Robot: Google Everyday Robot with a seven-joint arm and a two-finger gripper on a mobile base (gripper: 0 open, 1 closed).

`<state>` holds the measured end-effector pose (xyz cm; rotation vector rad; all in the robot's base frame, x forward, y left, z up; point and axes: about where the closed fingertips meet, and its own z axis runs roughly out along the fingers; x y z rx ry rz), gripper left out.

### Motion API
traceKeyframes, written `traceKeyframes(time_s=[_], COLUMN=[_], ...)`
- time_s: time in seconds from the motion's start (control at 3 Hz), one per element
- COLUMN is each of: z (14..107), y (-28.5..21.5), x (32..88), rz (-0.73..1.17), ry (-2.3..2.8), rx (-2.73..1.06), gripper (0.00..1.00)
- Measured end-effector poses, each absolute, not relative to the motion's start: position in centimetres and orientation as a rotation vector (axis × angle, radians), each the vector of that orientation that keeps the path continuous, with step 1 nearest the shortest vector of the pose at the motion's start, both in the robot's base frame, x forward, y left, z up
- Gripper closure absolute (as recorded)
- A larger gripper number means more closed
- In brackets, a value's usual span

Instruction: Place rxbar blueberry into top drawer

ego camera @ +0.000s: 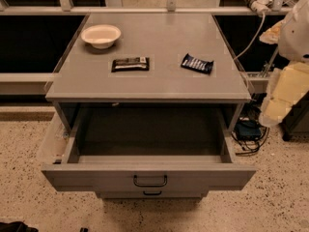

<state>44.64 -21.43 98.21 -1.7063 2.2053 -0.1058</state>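
Rxbar blueberry [197, 64] on cabinet top [159, 37], hand [276, 105] well apart beyond its edge

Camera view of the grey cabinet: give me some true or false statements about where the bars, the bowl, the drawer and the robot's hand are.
1. The dark blue wrapped snack bar lies on the grey cabinet top. True.
2. The wide grey metal top drawer is shut. False: it stands pulled open.
3. The black-wrapped bar with a white label lies inside the round white bowl. False: it lies on the cabinet top, apart from the bowl.
4. The robot's pale hand hangs to the right of the cabinet, clear of the blue bar. True.
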Motion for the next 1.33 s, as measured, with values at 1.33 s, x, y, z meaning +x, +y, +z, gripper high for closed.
traceKeyframes(time_s=[1.33], z=[100.5], y=[-20.9], x=[54.7], rz=[-0.099], ry=[2.19], rx=[-1.5], gripper=[0.0])
